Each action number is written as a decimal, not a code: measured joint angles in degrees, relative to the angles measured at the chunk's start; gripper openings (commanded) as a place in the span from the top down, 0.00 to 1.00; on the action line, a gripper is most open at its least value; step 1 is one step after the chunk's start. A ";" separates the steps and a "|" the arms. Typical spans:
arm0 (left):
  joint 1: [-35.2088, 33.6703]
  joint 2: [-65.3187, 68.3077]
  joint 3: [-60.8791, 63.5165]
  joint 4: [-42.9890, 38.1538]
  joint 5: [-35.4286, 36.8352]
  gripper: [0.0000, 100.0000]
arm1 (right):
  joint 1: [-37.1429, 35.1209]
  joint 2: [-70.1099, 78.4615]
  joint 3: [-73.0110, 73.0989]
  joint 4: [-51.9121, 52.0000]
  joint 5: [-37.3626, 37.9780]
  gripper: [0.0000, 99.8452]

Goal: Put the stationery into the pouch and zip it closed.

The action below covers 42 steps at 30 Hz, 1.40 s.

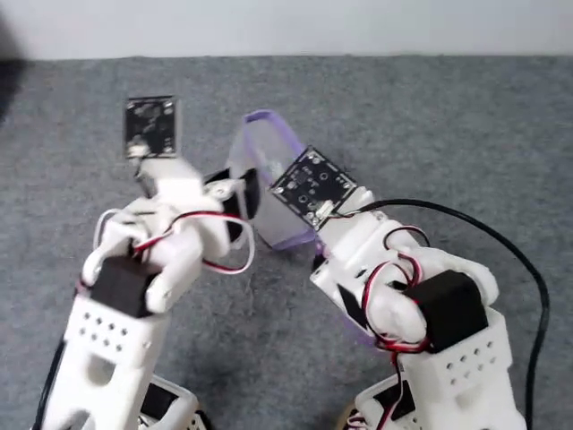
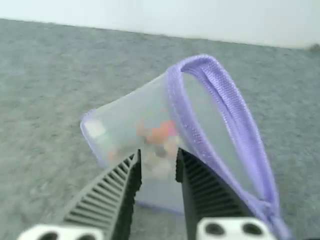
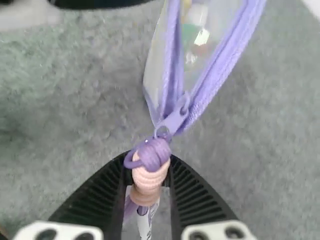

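Two white robot arms meet over a grey, felt-like tabletop [image 1: 466, 134] backed by a pale wall [image 1: 358, 27]. A black cable [image 1: 510, 246] loops away beside the right arm [image 1: 430, 313], and red-and-white wires drape over both arms. Seen from above, the right arm's circuit board [image 1: 313, 188] sits across the middle of the translucent pouch [image 1: 255, 148], hiding much of it. A second board [image 1: 150, 125] stands out at the left arm's wrist. The pouch, edged with a purple zip, is between the two arms with its mouth gaping open. Blurred stationery [image 2: 157, 137] in orange and pale colours shows through its clear wall. The left hand [image 2: 157, 167] has its ribbed black fingers drawn close together, holding nothing in the narrow gap. The right hand [image 3: 146, 165] is pressed onto the zip pull [image 3: 148, 155], a knotted purple cord over a beige bead. The pull is attached to the slider [image 3: 172, 117] at the end of the zip, where the two purple tracks part.
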<state>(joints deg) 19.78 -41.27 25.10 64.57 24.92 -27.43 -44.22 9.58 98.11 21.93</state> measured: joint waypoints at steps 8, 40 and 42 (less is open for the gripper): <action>7.65 10.02 -6.24 -0.18 0.00 0.89 | 2.46 -4.75 1.23 1.67 -0.35 0.99; 8.97 0.26 -7.65 18.29 -9.14 0.67 | 11.16 -16.53 11.78 -20.40 -0.35 0.99; 10.46 0.26 -7.65 18.29 -9.14 0.67 | 11.16 -15.74 11.78 -20.40 -0.88 0.99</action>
<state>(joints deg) 30.24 -41.01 17.45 82.86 15.78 -16.26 -59.96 21.36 77.71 21.05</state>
